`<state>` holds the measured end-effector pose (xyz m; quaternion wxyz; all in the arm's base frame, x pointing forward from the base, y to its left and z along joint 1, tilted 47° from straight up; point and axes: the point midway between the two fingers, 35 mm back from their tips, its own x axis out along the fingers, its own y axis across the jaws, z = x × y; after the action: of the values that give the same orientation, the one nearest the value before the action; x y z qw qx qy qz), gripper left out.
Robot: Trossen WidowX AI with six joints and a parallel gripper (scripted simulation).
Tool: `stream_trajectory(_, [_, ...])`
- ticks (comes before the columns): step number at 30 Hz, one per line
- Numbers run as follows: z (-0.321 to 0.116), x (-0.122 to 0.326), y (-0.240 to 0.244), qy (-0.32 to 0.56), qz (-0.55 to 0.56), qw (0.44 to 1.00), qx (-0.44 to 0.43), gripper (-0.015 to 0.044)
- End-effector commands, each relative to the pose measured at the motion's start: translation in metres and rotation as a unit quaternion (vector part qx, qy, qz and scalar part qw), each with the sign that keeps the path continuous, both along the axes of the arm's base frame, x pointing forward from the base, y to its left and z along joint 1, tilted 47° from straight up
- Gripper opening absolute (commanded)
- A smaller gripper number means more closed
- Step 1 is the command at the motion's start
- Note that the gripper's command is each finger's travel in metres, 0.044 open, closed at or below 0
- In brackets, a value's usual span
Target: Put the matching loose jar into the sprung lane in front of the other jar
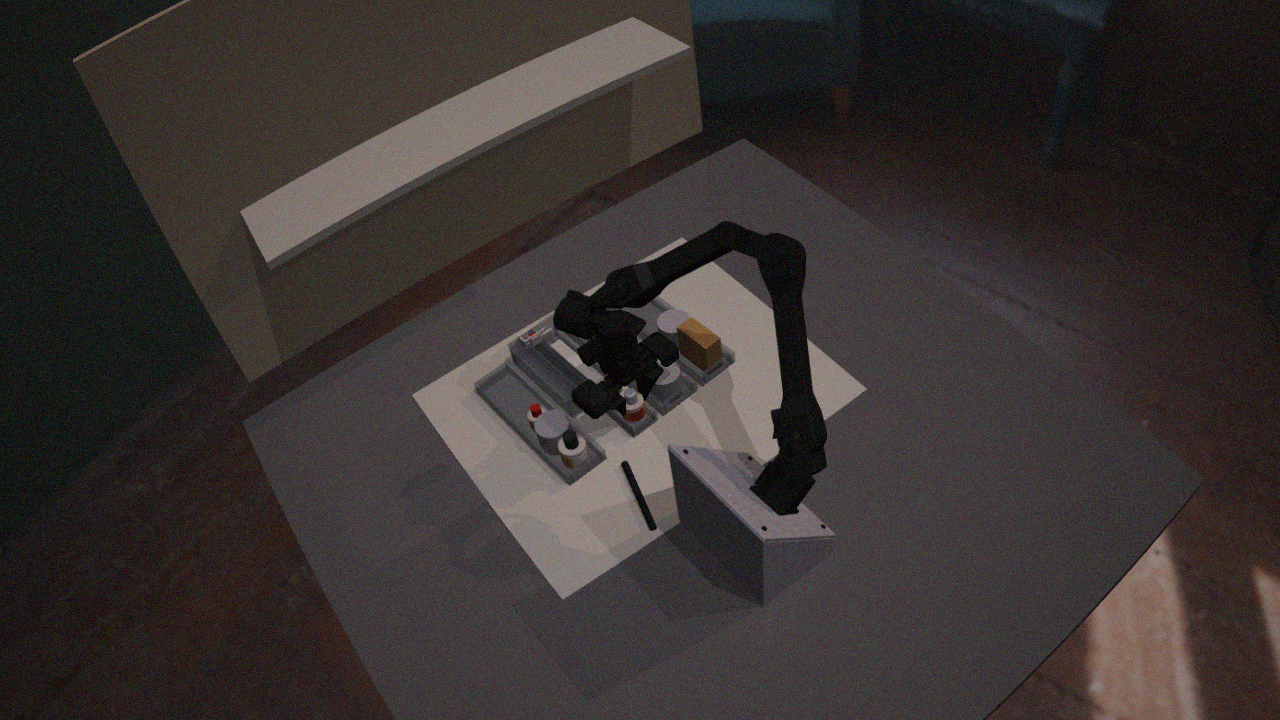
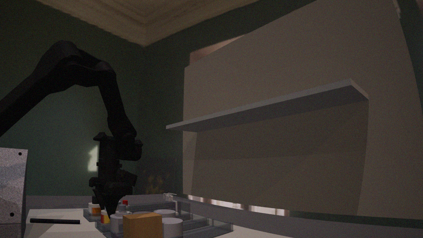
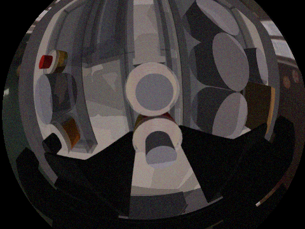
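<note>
My gripper (image 1: 633, 402) (image 2: 106, 213) (image 3: 155, 133) points down at the front of the sprung lane (image 1: 640, 428) and is shut on a white jar with a grey cap (image 1: 635, 411) (image 2: 104, 217) (image 3: 161, 156) and a yellow and red label. The held jar looks upright, inside the lane just behind its front stop. Its base is hidden, so I cannot tell whether it stands on the floor. The lane jar (image 2: 121, 208) (image 3: 154, 91), also grey-capped, is directly behind it; the two look touching or almost so. The pusher plate (image 3: 149, 60) shows close behind that jar.
The left lane holds a red-capped bottle (image 1: 535, 411) (image 3: 46, 62), a grey cylinder (image 1: 551, 431) and a black-capped jar (image 1: 572, 451) (image 3: 52, 144). On the right are several grey cylinders (image 3: 230, 62) and an orange-brown box (image 1: 699, 343) (image 2: 141, 226). A black rod (image 1: 638, 495) (image 2: 54, 220) lies in front.
</note>
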<state>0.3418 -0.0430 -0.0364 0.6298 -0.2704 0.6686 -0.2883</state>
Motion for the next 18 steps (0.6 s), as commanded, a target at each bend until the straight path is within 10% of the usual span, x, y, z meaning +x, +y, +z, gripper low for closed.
stream_trajectory(1, [0.0003, 0.0042, -0.0011, -0.008, 0.003, 1.0, -0.003, 0.0])
stream_trajectory(18, [-0.0041, 0.0021, -0.0045, -0.008, 0.003, 1.0, -0.003, 0.0])
